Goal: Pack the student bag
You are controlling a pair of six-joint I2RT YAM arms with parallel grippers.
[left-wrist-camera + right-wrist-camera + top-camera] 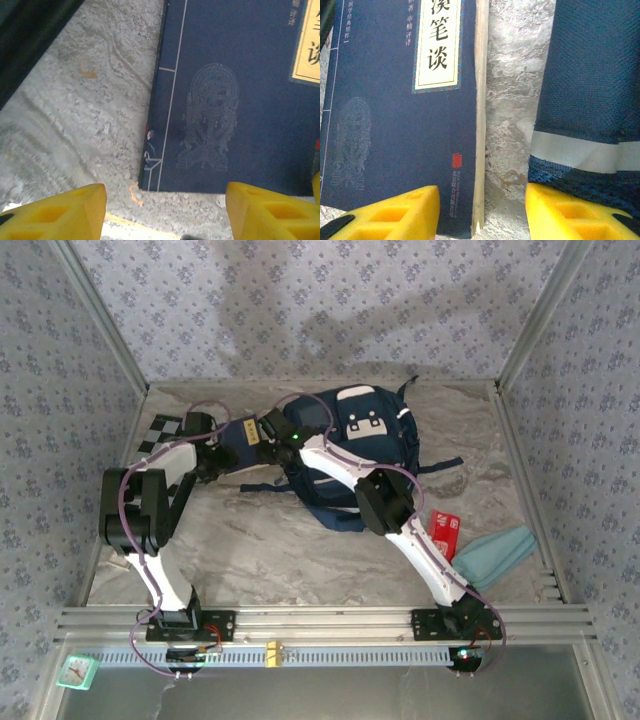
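The student bag (pixel 365 435) lies flat at the back middle of the marble table, navy with white patches. A navy book (pixel 250 433) with a cream title label lies on the table just left of it. My left gripper (pixel 222 443) is at the book's left side. Its yellow fingers (pixel 75 210) stand open, with the book's near edge (pixel 225 125) just beyond them and untouched. My right gripper (pixel 482 200) is open over the gap between the book (pixel 395 140) and the bag's striped fabric (pixel 590 85); one finger overlaps each.
A red packet (pixel 445 532) and a light blue cloth pouch (pixel 495 552) lie at the front right by the right arm. A checkered board (pixel 160 430) sits at the back left. Metal frame rails (pixel 520 465) border the table.
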